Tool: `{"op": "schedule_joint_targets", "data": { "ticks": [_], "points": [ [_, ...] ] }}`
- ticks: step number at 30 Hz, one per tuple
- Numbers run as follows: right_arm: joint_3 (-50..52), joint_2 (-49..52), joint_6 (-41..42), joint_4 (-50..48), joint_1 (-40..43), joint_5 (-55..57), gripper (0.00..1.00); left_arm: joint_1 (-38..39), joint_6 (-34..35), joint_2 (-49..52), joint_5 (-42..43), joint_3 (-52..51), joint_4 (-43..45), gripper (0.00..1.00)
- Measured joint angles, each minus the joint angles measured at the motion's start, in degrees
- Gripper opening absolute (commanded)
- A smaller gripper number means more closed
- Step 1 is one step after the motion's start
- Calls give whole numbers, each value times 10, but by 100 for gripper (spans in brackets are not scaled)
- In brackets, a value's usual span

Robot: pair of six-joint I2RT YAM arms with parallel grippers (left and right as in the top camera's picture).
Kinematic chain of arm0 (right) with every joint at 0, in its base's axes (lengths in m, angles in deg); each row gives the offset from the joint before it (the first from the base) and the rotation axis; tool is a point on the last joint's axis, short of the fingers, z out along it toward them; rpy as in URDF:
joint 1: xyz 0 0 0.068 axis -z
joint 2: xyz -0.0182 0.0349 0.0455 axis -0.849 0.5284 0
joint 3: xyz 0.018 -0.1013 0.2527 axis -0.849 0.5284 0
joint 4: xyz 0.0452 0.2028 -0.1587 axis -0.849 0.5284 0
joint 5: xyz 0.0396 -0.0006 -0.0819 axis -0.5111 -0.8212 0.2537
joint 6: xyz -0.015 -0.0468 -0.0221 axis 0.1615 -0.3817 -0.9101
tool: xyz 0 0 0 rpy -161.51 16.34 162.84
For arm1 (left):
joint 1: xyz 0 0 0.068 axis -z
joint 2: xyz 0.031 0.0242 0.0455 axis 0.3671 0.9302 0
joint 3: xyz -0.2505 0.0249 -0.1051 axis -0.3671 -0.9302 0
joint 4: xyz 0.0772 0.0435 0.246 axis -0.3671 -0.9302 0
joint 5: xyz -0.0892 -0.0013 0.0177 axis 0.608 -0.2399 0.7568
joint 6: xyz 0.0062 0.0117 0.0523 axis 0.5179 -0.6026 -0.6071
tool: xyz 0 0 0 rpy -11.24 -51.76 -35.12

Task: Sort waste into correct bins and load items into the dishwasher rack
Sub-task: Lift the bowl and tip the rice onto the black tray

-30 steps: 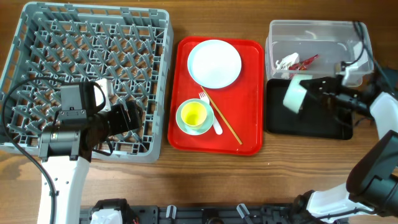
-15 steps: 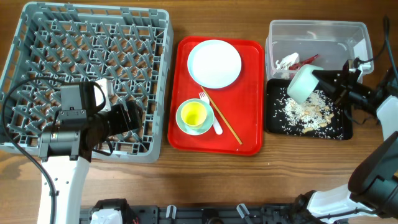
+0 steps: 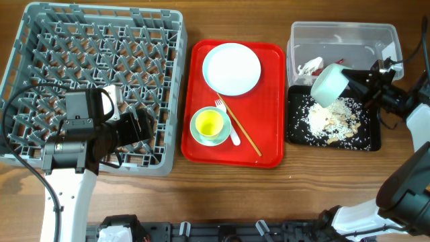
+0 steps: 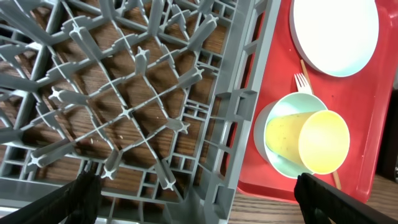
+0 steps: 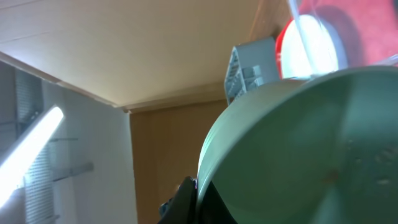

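The right fingers (image 3: 352, 79) are gripping by its rim a pale green bowl (image 3: 328, 85), probably light, stiff and slick, holding it tilted over the crumbs (image 3: 332, 117) in the black tray (image 3: 371, 139) on the right of the bench (image 3: 222, 191), while the left fingers (image 4: 74, 202) are hanging open over the rack (image 3: 101, 8).

Two bowls (image 3: 328, 85), one plate (image 3: 232, 69), one cup (image 3: 209, 123), one fork (image 3: 227, 122) (white plastic), one rack (image 3: 101, 9).

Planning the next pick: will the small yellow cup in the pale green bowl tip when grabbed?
Likely light, so easily tipped. The small yellow cup sits loose in the round pale green bowl; a nudge may shift both.
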Motion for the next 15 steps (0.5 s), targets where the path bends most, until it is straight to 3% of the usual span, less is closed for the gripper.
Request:
{"op": "schedule_joint_targets", "data": {
  "ticks": [6, 11, 15],
  "points": [
    [1, 0, -57, 73, 0, 109, 4, 0, 0, 0, 0, 0, 0, 100],
    [2, 0, -193, 78, 0, 17, 4, 0, 0, 0, 0, 0, 0, 100],
    [2, 0, -228, 104, 0, 59, 4, 0, 0, 0, 0, 0, 0, 100]
  ]
}}
